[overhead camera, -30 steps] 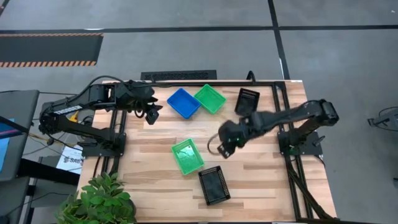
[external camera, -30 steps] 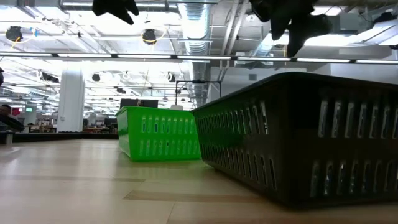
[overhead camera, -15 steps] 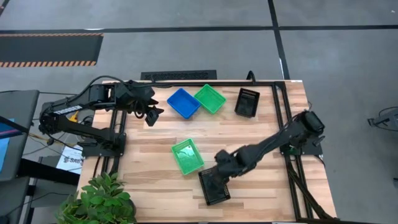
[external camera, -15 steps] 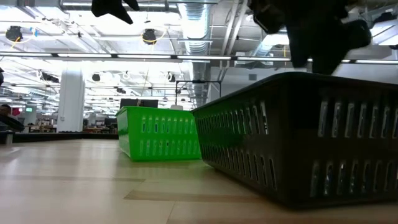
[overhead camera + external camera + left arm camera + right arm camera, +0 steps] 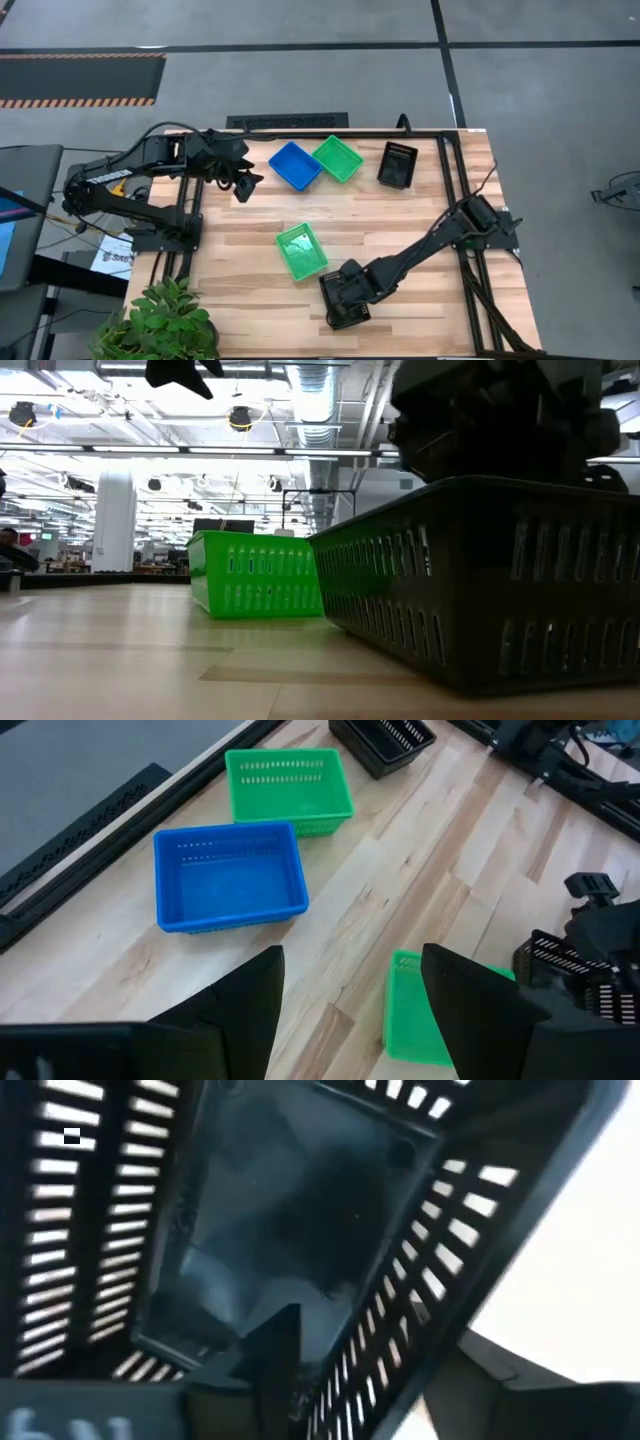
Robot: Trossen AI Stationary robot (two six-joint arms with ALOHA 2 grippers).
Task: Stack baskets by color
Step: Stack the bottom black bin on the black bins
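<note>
Near-edge black basket (image 5: 344, 298): flat on the table (image 5: 420, 220), open side up, long axis running roughly front to back with a slight diagonal, far end leaning toward the left arm's side. Right gripper (image 5: 345, 291) lowered over the middle of this basket's long side toward the right arm. Right wrist view: one dark finger (image 5: 272, 1365) inside the basket (image 5: 240, 1220) against its slotted side wall, the other finger outside that wall, jaws apart and straddling the wall; firm clamping on the wall not confirmable.

Green basket (image 5: 301, 251): just beyond and to the left-arm side of the near black basket, apart from it, long axis on a similar diagonal.

Far-edge row: blue basket (image 5: 295, 165) and second green basket (image 5: 337, 158) corner to corner, both rotated about diagonal to the table edge; second black basket (image 5: 397, 164) near them toward the right arm's side, long axis front to back.

Left gripper (image 5: 243, 184): held above the table beside the blue basket, fingers parted, nothing between them.

Left wrist view: mesh slots on the blue (image 5: 230, 878) and green (image 5: 288, 786) basket walls, not resolvable from above. Low view: near black basket (image 5: 490, 585) filling the right half, green basket (image 5: 255, 572) behind it, right gripper body at the black rim; far-edge row not shown.
</note>
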